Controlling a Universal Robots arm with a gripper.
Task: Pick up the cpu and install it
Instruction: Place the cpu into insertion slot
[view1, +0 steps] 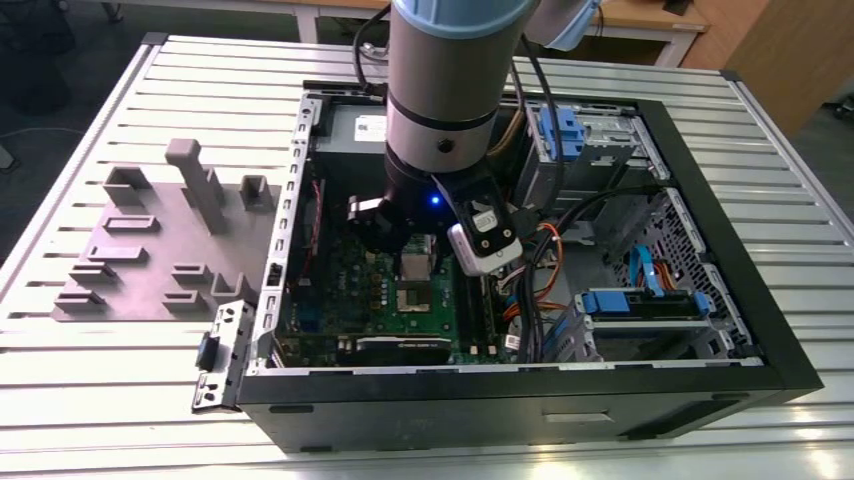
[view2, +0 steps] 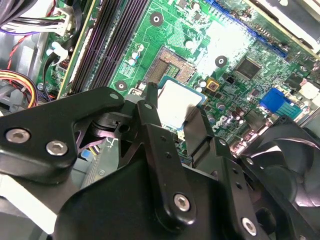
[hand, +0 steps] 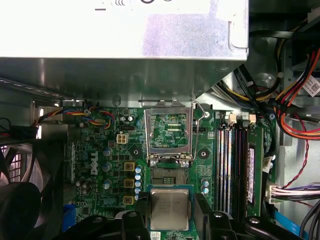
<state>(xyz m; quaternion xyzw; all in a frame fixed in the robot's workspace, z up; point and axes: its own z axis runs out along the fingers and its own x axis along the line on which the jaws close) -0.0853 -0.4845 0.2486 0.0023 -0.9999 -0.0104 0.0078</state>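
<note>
The cpu (hand: 170, 209), a small square chip with a pale silver top, sits between my two black fingers (hand: 141, 206), and my gripper (hand: 171, 201) is partly open around it. It hangs just above the green motherboard (hand: 100, 165), beside the open socket (hand: 167, 175), whose silver frame (hand: 167, 134) stands tilted up. In the second wrist view the cpu (view2: 176, 99) shows between the fingertips (view2: 148, 102) of the gripper (view2: 174, 103), close to the bare socket (view2: 172, 65). In the exterior view the gripper (view1: 407, 250) reaches down into the open computer case (view1: 534, 385).
Black memory slots (hand: 235, 165) run beside the socket. A black fan (hand: 25, 190) sits on the other side, and a metal box (hand: 125, 45) hangs over the board. Coloured cables (hand: 295, 115) cross nearby. A grey plastic fixture (view1: 147, 250) lies at the exterior view's left.
</note>
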